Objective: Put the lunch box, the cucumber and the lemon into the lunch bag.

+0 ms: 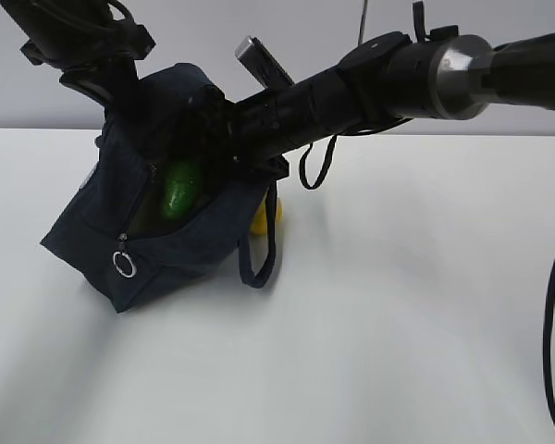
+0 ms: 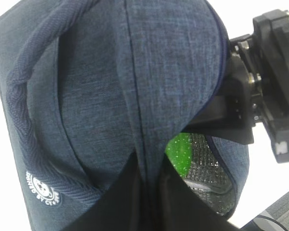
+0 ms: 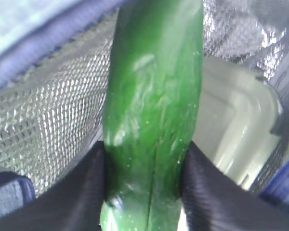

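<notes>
Now we are lowering the cucumber [image 3: 151,120] into the lunch bag [image 1: 166,240].

Our right gripper [image 3: 147,178] pinches the cucumber between its two dark fingers [image 3: 86,187], jaws spread only as wide as its girth, with the free end pointing down into the silver-lined interior. Beneath it lies the lunch box [image 3: 236,130], already inside. Our left gripper [image 2: 147,192] is pressed together on the bag's upper fabric flap, which, we judge, lifts the mouth so the opening stays wide and tilted toward the incoming arm. The lemon [image 1: 264,215] sits on the table [image 1: 398,305] just behind the bag, partly hidden and not yet packed.
</notes>
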{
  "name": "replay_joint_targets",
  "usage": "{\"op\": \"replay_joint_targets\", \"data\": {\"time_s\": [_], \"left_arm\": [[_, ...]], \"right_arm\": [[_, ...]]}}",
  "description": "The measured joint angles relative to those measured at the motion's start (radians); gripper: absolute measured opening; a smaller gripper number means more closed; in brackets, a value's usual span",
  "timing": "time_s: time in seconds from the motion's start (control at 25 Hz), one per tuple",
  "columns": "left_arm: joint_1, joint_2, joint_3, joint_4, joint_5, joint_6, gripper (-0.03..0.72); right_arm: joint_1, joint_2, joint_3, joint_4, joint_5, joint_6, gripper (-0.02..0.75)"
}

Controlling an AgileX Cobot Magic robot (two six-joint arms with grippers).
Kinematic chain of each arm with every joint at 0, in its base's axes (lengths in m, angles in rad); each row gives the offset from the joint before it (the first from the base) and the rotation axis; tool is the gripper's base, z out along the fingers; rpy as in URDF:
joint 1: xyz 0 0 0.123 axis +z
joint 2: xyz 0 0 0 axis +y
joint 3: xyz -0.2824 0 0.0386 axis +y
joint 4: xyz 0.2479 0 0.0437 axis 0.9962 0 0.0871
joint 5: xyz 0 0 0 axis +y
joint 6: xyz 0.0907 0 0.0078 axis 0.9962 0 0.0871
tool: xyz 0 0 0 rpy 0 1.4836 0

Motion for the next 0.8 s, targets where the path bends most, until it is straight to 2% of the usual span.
{"op": "replay_joint_targets", "data": {"time_s": [0.28,0.52,0.8], "left_arm": [[0.000,0.000,0.000,0.002,0.000,0.000,0.004],[0.000,0.000,0.000,0.019,0.000,0.000,0.004],[0.034,-0.005,0.000,0.038,0.000,0.002,0.004]], "right_arm": [[0.000,0.000,0.000,0.003,0.003,-0.028,0.506],[0.000,0.000,-0.006,-0.007,0.058,-0.034,0.529],[0.000,-0.059,-0.006,-0.102,0.070,-0.036,0.530]]}}
